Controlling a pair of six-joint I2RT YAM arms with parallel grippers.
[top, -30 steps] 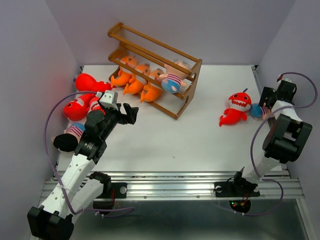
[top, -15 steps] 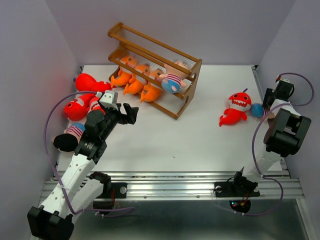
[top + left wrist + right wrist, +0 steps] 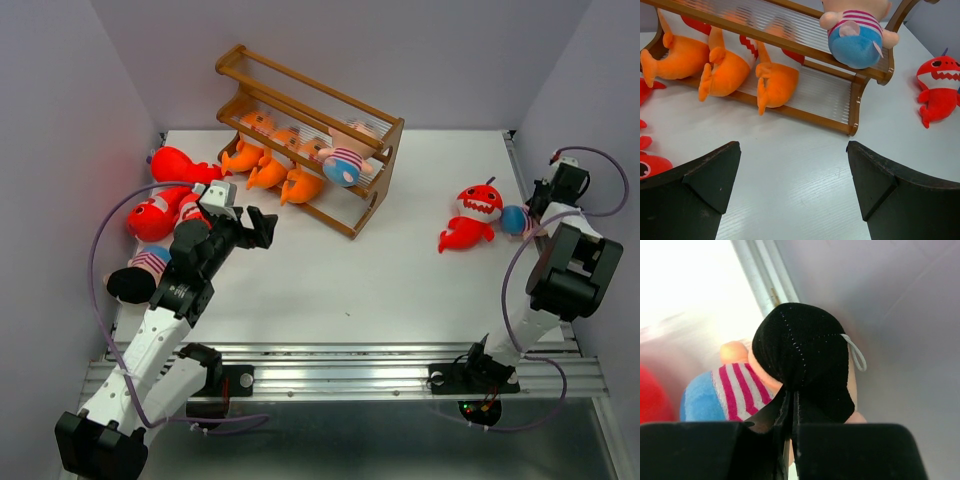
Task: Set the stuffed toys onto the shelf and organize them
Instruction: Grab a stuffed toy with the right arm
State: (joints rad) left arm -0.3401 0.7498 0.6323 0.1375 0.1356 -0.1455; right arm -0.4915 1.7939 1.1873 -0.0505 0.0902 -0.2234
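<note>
Right pincer (image 3: 791, 412) is closed almost to nothing. From its wrist view I see only a fold of a doll's (image 3: 790, 365) black hair drawn into the seam between the jaws. I judge it holds the doll by the hair cloth alone, not by the head. That doll lies at the right edge of the bench (image 3: 350, 280), in the far half, with a red shark (image 3: 470, 218) just beside it on the inward side. Left pincer (image 3: 793, 146) hangs wide and empty over the bench, facing the shelf (image 3: 388, 150). The shelf stands toward the far left corner, with three orange fish (image 3: 725, 70) low on it and a second doll (image 3: 855, 35) higher up.

What worries me is the grip. So thin a pinch of plush may slide out as soon as I lift. The body may also swing under the jaws and drop on the way across the bench. The wall (image 3: 600, 80) stands close at that edge, so a lift that drifts outward could scrape the wrist against it. I cannot tell whether the doll touches the red shark; if it does, the shark may be dragged along. At the shelf, the slanted tiers and thin rails give little hold, and a dangling doll set down carelessly could roll off or knock the orange fish loose.
</note>
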